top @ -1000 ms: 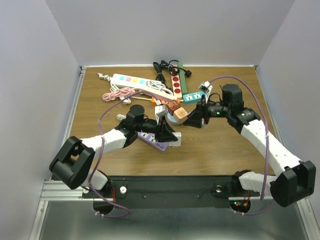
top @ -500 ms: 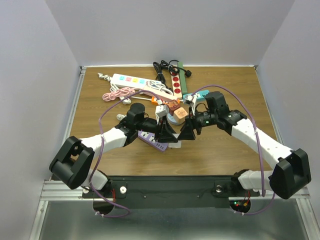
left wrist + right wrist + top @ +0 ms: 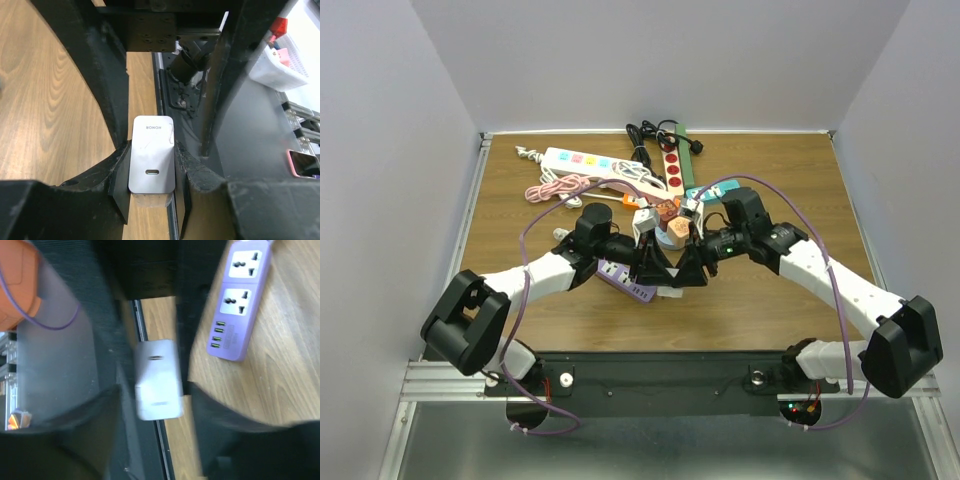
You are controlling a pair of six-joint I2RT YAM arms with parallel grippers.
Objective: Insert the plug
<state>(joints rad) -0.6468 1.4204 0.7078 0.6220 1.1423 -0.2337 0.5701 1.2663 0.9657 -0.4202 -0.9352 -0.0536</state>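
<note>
My left gripper (image 3: pixel 655 268) is shut on a white charger plug (image 3: pixel 152 157); its two black fingers press on the plug's sides, with the USB port facing the camera. The plug (image 3: pixel 672 287) hangs well above the table, beside the near end of a purple power strip (image 3: pixel 623 280). My right gripper (image 3: pixel 690 270) is open and right next to the left one. In the right wrist view the plug (image 3: pixel 157 380) lies between the right gripper's (image 3: pixel 155 402) spread fingers, with gaps on both sides. The purple strip (image 3: pixel 240 300) shows two sockets and several USB ports.
A heap of power strips lies at the back middle: a white one with coloured buttons (image 3: pixel 582 162), a white one with red sockets (image 3: pixel 672 165), a green one, an orange cube adapter (image 3: pixel 677 229), pink cable (image 3: pixel 552 188) and black cable (image 3: pixel 645 134). The table's front edge is on the near side of the grippers.
My right arm has swung left and toward the near edge, bringing its open gripper up to the plug held by the left gripper. The left arm has barely moved.
</note>
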